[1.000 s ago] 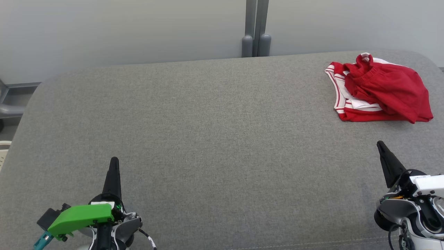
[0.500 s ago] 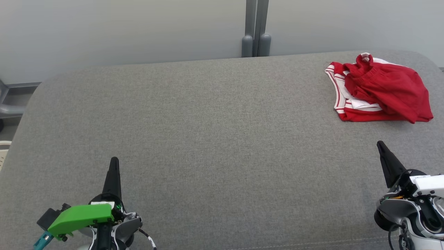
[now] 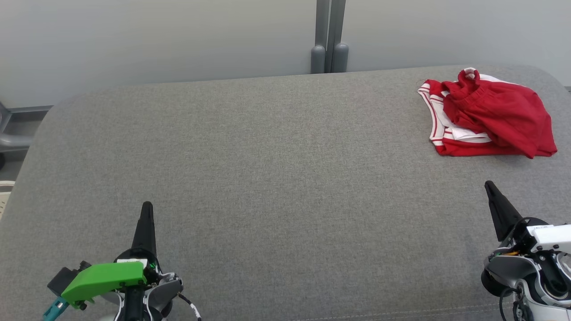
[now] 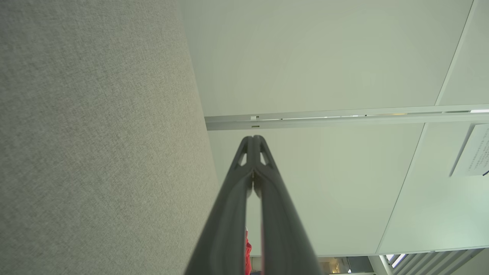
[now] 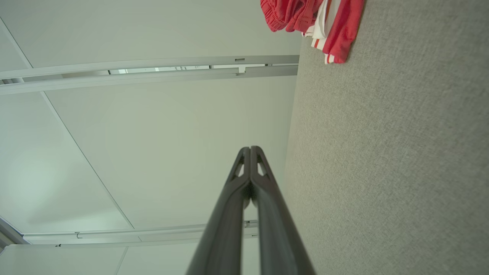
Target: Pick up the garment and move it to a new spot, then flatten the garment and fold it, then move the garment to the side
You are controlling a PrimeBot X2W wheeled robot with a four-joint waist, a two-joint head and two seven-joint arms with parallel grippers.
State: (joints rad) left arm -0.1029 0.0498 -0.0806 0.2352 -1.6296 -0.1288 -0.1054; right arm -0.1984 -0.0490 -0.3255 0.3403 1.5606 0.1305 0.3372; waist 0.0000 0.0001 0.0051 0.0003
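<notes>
Red garment (image 3: 488,118) — crumpled on grey cushion (image 3: 267,178).

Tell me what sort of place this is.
Probably an office or lab test area: pale partition panels joined by a gray post stand behind a wide gray fabric-covered surface, with crumpled red-and-white shorts lying on it.

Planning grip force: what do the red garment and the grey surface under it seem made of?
Red garment: soft matte knit, probably cotton, going by its limp crumpled folds. Grey surface: matte woven upholstery, showing a heathered weave; rounded corners suggest padding.
</notes>
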